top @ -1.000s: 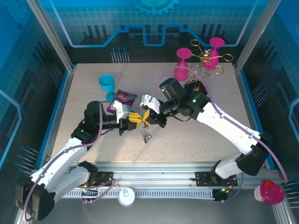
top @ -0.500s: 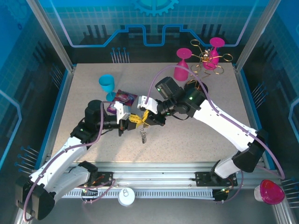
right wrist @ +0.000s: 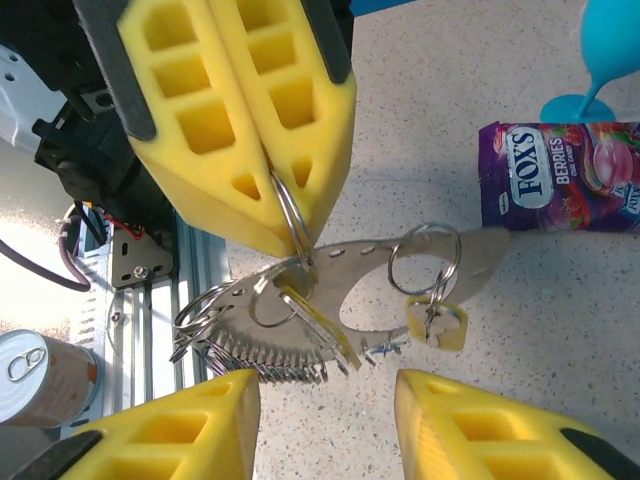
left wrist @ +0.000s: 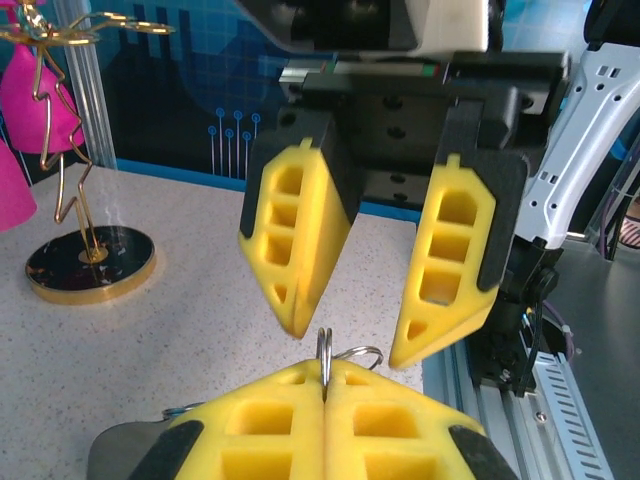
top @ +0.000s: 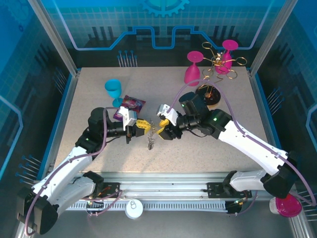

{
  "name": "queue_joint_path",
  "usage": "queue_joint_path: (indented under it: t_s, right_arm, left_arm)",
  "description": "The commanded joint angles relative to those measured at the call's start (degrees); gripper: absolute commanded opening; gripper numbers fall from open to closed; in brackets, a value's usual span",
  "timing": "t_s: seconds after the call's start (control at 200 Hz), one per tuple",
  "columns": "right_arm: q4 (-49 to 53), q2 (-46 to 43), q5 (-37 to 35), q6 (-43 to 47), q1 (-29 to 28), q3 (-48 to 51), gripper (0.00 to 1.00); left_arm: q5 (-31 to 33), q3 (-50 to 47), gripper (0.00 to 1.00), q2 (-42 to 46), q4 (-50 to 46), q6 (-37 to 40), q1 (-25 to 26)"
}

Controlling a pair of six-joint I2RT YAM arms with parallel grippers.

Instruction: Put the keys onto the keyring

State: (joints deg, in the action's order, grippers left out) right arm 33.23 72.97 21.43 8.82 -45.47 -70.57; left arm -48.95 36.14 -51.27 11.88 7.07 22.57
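Nearest to me, high over the bare tabletop (top: 188, 158), the keyring (top: 151, 143) dangles in mid-air just below the spot where my two grippers meet. My left gripper (top: 141, 126) is clamped shut on it. From the right wrist, the yellow pads pinch one thin split ring (right wrist: 290, 215) at the top of the bunch. The greyish crescent plate hangs under that ring with its long axis lying roughly crosswise to my line of approach, and its fringe of chain links is on the near side. A brassy key (right wrist: 315, 322) slants down from the pinched ring; I cannot tell whether it is properly threaded on.

My right gripper (top: 162, 131) faces the left one nose to nose with its fingers apart and nothing between them. From the left wrist, the pinched ring stands upright and edge-on, just below and in line with the gap between those open fingers. So the hold I want lies straight ahead and slightly down, and the right arm is the free one that can take it.

Toward the far end of the crescent, a looser ring carries the small yellow tag (right wrist: 440, 326). I judge it would swing if nudged.

Farther left lie the sweet packet (top: 130, 105) and the blue cup (top: 113, 89), well apart from the work. The gold wire stand (top: 210, 94) is far right.
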Motion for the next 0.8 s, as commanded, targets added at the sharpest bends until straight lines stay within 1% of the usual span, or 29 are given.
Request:
queue_joint_path:
  t_s: [0.0, 0.12, 0.195, 0.42, 0.495, 0.605, 0.796]
  right_arm:
    - [-4.82, 0.66, 1.04, -2.13, -0.53, 0.12, 0.43]
    - [-6.18, 1.47, 2.09, -2.08, -0.56, -0.10, 0.43]
    - [-6.69, 2.01, 2.91, -2.13, -0.52, -0.31, 0.40]
    - [-5.92, 3.11, 7.08, -2.01, -0.69, -1.08, 0.14]
    - [-5.41, 3.64, 8.03, -1.91, -0.97, -1.54, 0.08]
    - [-4.82, 4.68, 8.57, -1.62, -1.48, -2.60, 0.04]
    - [-3.61, 5.51, 6.55, -0.31, -2.24, -4.09, 0.02]
  left_arm:
    - [-1.24, -0.78, 0.00, 0.64, 5.27, -2.49, 0.24]
    - [-1.43, -1.19, 0.00, 0.47, 7.65, -4.43, 0.25]
    - [-1.49, -1.58, 0.00, 0.42, 9.06, -5.51, 0.23]
    - [-1.18, -2.12, 0.00, 0.01, 12.65, -7.66, 0.26]
    - [-1.15, -2.04, 0.00, -0.41, 13.71, -8.29, 0.28]
    - [-1.23, -1.91, 0.00, -1.10, 15.30, -9.39, 0.26]
    - [-0.97, -2.21, 0.00, -1.38, 15.75, -9.36, 0.25]
